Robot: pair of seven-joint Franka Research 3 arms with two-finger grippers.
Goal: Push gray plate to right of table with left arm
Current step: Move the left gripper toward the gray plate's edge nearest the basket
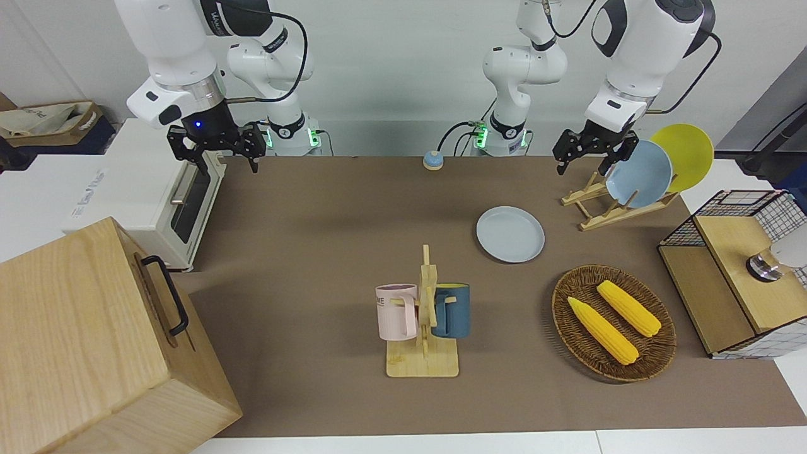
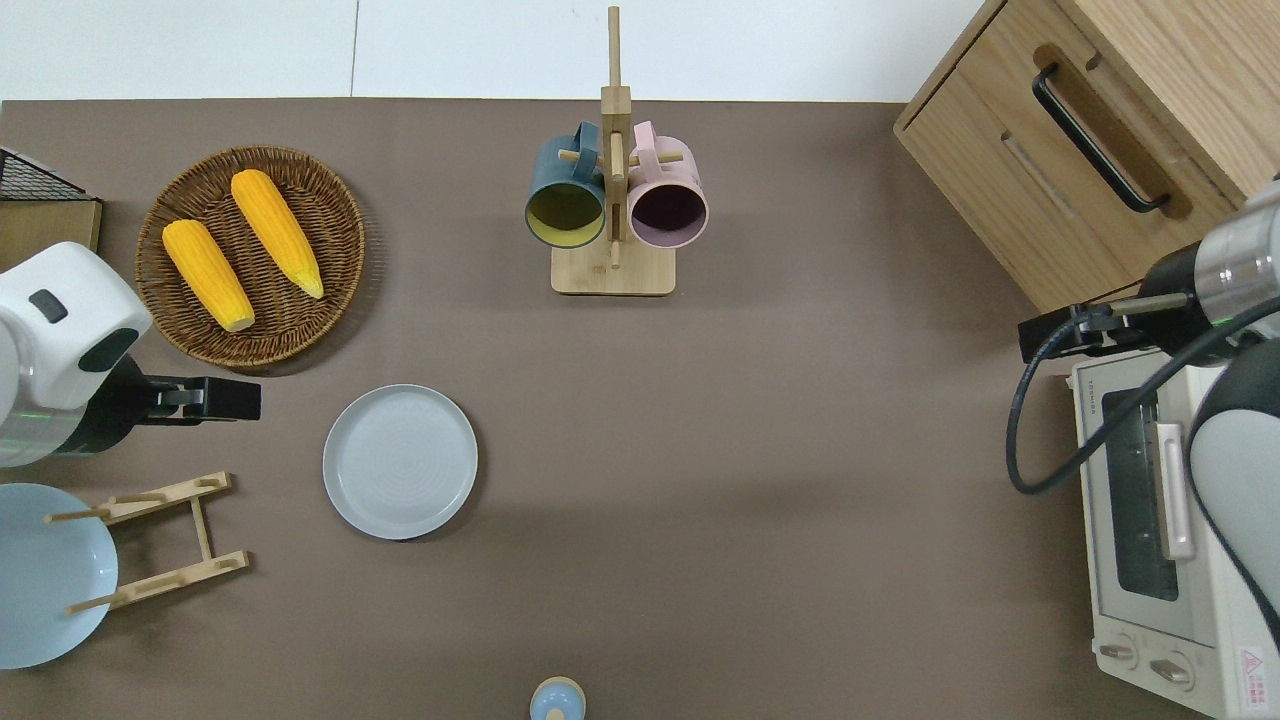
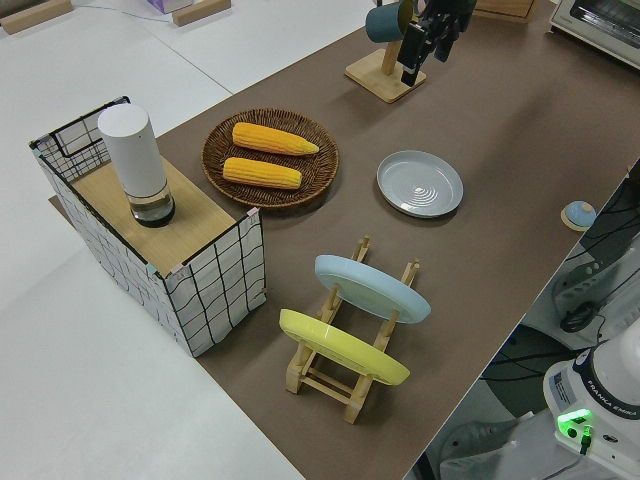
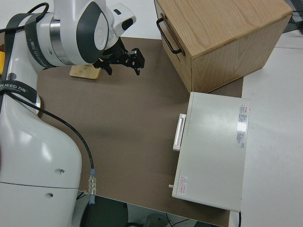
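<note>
Jaws on the left gripper (image 1: 586,152) are standing spread apart, holding nothing, with the 2 fingers pointing down in the air over the table (image 1: 315,252) between the wooden plate rack (image 1: 615,205) and the wicker basket (image 1: 613,323). Clear of that gripper, the gray plate (image 2: 400,461) is lying flat on the brown mat, toward the left arm's end of the table, beside the rack and nearer to the robots than the basket, which is carrying 2 ears of corn (image 2: 240,247). A sky-blue plate (image 1: 638,174) and a yellow plate (image 1: 684,154) are leaning in the rack. Farther from the robots, a mug stand (image 2: 613,200) is holding 2 mugs. The right gripper (image 1: 222,144) is sitting parked with its jaws spread too.
</note>
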